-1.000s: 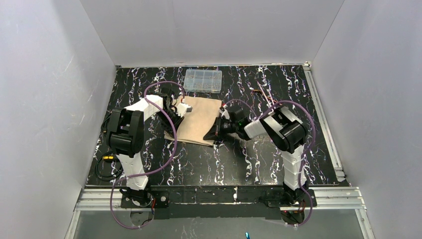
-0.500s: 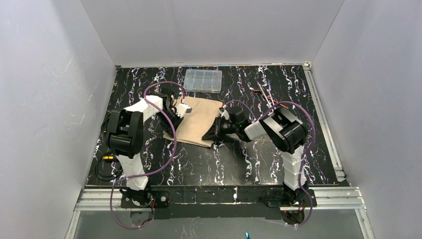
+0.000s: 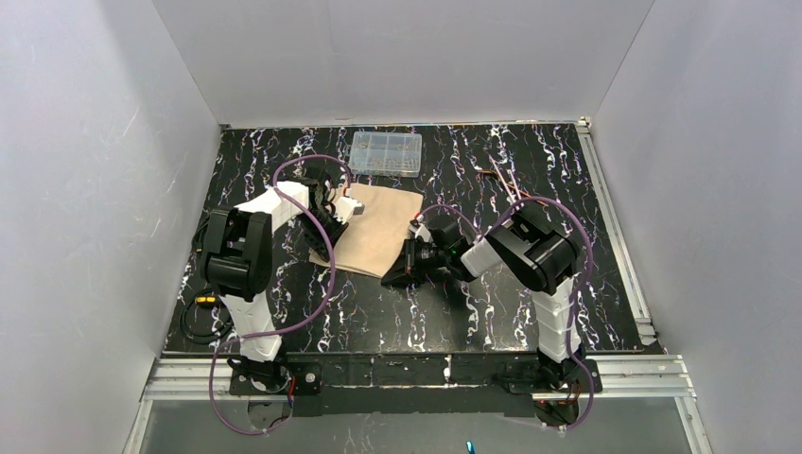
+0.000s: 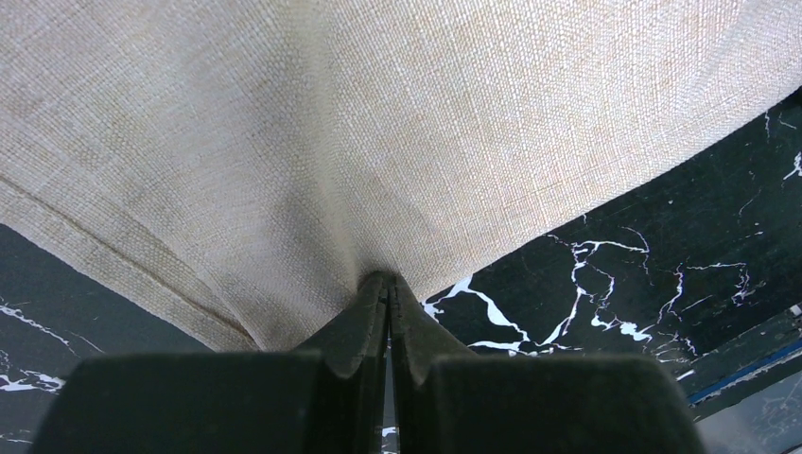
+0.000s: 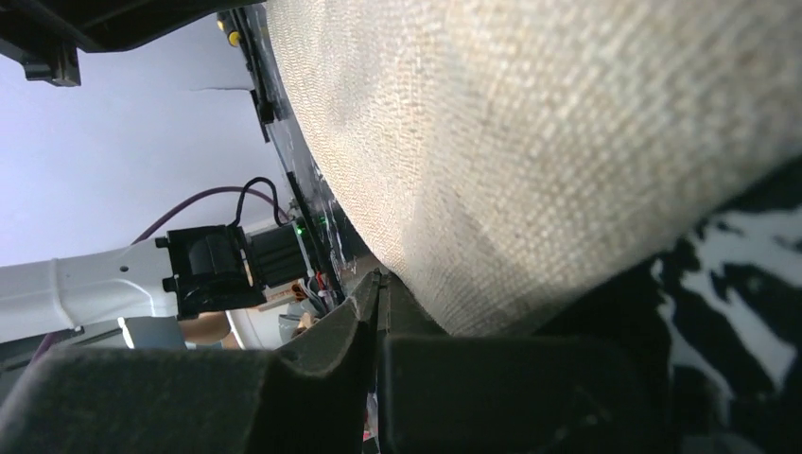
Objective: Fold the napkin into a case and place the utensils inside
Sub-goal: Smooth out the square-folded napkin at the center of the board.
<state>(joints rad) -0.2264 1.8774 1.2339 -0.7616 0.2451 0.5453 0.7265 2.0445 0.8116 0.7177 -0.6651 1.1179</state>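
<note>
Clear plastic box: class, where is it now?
In the top view the clear plastic box sits at the back, slightly left of centre, just beyond the napkin.

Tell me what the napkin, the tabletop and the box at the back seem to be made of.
The napkin: matte beige woven cloth, perhaps linen; coarse threads show. The tabletop: smooth black marble-look surface with white veins, real stone or printed, unclear. The box: clear plastic; the dividers show through.
</note>
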